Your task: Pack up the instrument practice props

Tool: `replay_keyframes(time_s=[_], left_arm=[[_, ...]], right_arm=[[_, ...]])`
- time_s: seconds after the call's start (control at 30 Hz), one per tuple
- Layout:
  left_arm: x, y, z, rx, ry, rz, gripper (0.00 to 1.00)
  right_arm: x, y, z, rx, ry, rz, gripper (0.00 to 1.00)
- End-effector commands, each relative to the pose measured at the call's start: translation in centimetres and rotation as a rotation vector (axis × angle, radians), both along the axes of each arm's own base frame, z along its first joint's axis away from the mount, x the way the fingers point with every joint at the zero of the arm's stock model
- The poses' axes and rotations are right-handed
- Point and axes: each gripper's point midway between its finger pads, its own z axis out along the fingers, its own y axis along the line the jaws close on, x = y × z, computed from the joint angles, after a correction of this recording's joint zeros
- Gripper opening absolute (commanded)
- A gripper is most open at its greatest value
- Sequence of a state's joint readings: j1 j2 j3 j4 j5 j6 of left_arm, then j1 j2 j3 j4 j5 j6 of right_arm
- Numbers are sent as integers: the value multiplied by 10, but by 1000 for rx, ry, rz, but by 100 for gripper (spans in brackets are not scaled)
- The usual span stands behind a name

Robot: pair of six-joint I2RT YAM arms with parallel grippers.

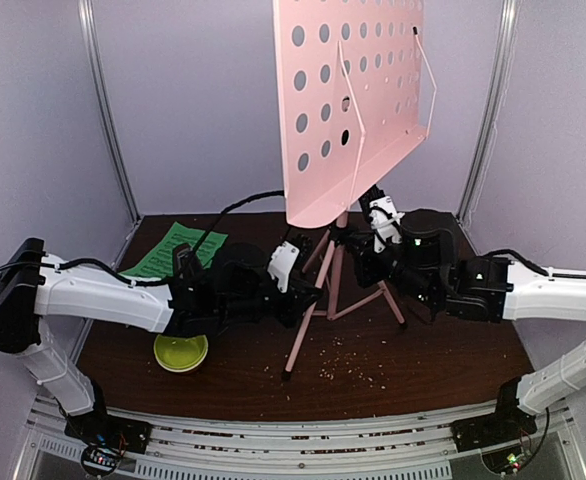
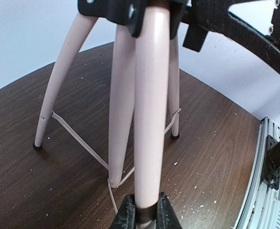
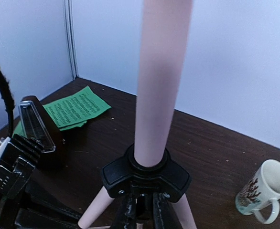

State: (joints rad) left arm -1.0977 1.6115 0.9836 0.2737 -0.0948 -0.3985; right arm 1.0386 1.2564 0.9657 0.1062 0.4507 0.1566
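The pink music stand (image 1: pixel 348 100) stands upright on its tripod in the middle of the table, its perforated desk high above. My left gripper (image 2: pixel 145 212) (image 1: pixel 311 290) is shut on one pink tripod leg (image 2: pixel 149 119) near its black-wrapped part. From the other side, my right gripper (image 3: pixel 140 210) (image 1: pixel 355 252) is shut on the stand just under the black tripod hub (image 3: pixel 145 179). Green sheet-music pages (image 3: pixel 75 107) (image 1: pixel 168 250) lie flat at the back left. The dark red metronome (image 3: pixel 37 129) with its clear cover stands beside them.
A yellow-green bowl (image 1: pixel 181 352) sits at the front left by my left arm. A white mug (image 3: pixel 264 193) stands at the back right. Crumbs are scattered on the dark wood table (image 1: pixel 413 350). Walls enclose the back and sides.
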Motion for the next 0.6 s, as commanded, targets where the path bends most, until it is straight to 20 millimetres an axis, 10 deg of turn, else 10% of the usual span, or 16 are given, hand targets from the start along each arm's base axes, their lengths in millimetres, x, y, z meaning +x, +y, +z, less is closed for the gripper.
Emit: replay_keyframes(time_s=[0.0,0.37,0.57], left_arm=[[3,1,23,-44,-16,19,0],[3,8,24,-50,-10,40,0],[2,9,24,-52,2,45,3]], right_arm=[[14,-39,-32,-487,-101,-195,0],[-9,-34,-11,-573,-288,-278,1],[-22,-30,1,-307,-233,-188,52]])
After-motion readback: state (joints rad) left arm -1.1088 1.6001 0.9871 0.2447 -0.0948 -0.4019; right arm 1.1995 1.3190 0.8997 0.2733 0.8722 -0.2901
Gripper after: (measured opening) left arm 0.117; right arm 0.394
